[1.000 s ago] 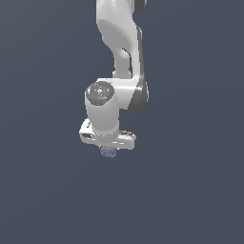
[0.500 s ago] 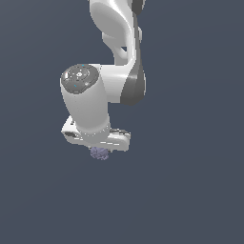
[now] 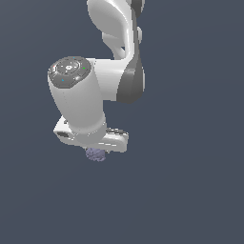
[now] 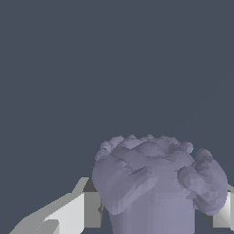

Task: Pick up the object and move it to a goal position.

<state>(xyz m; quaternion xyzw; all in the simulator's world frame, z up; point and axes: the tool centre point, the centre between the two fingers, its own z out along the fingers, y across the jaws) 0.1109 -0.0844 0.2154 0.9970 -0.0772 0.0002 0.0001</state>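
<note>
Open dark space is being seen on every side of the gripper (image 3: 95, 151); its gap is being filled by the object (image 4: 155, 183).

One white robot arm (image 3: 95, 90), one gripper (image 3: 93, 148) with two fingers (image 4: 75, 212), and one pale purple-grey lumpy blob (image 4: 155, 183) between those fingers.

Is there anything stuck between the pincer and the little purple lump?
No. In the wrist view the purple lump sits right between the pincer's fingers, with nothing visible in the gap. The exterior view shows it tucked under the pincer.
</note>
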